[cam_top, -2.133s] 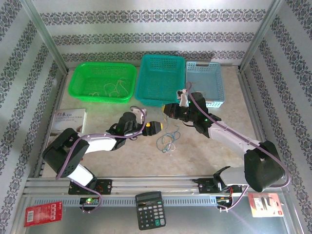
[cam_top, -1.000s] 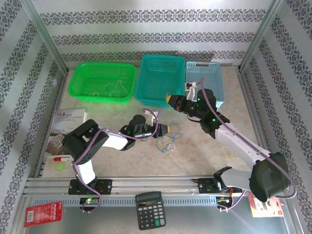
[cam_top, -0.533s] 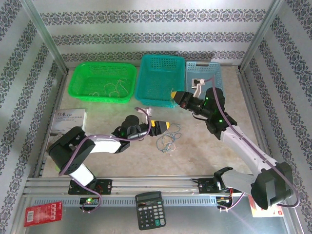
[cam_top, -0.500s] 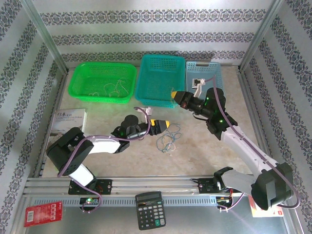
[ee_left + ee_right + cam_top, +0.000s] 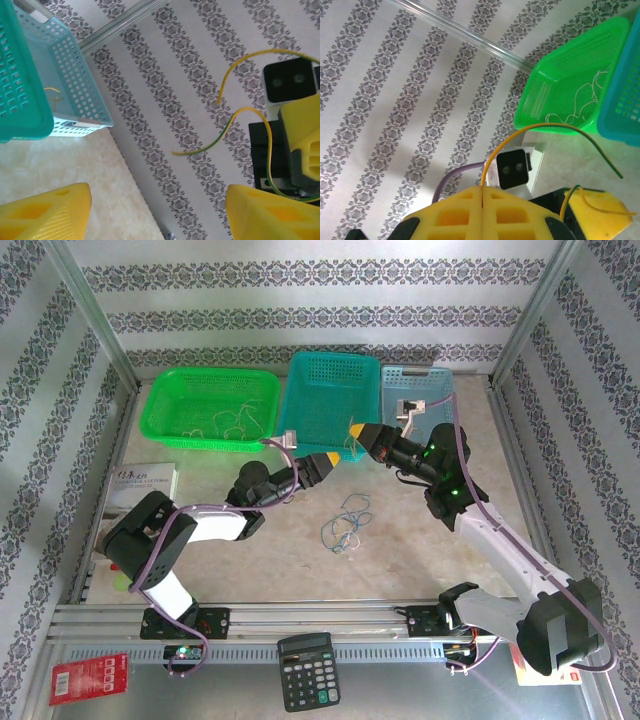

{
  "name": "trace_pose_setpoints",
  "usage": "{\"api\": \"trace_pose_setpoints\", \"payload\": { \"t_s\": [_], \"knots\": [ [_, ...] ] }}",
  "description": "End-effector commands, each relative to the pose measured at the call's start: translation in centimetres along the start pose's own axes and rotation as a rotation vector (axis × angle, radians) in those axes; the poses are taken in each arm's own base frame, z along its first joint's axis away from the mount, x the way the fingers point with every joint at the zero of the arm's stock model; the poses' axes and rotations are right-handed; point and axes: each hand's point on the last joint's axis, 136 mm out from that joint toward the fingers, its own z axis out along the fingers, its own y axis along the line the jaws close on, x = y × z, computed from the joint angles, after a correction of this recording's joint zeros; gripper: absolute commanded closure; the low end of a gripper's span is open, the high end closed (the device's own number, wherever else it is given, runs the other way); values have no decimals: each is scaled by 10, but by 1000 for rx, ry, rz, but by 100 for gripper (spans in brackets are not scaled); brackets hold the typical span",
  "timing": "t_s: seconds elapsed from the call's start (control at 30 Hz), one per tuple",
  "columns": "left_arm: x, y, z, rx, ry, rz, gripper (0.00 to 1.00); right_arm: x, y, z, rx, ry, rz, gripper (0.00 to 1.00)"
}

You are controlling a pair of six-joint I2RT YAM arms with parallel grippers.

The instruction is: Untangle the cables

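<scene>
Left tool (image 5: pixel 327 459) has risen, jaws apart; right tool (image 5: pixel 356 429) pinches yellow cable (image 5: pixel 545 124)

- Cables (image 5: pixel 346 521): a small loose tangle on the table (image 5: pixel 250 560), between the two arms and apart from both grippers.
- Left gripper (image 5: pixel 327 459): points right, just before the teal basket (image 5: pixel 330 370).
- Right gripper (image 5: pixel 356 430): tips together, pointing left at that basket's near wall, near the left gripper.
- Green basket (image 5: pixel 160 405): pale wires inside.
- Blue basket (image 5: pixel 440 405): beside the teal one.
- Calculator (image 5: pixel 308 683): at the front rail.
</scene>
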Motion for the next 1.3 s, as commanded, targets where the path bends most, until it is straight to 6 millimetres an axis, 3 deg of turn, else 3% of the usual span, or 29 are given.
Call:
{"api": "trace_pose_setpoints", "payload": {
  "t_s": [0.0, 0.77, 1.07, 1.27],
  "knots": [
    [-18, -38, 3, 167, -28, 12, 30, 2, 14, 0, -60, 7, 2, 100],
    [-27, -39, 10, 201, -33, 17, 46, 20, 25, 16, -95, 54, 16, 100],
    [-27, -45, 9, 213, -29, 24, 68, 17, 20, 16, -80, 36, 16, 100],
    [-26, -45, 2, 206, -33, 20, 90, -10, 1, 1, -20, -76, 5, 100]
  ]
}}
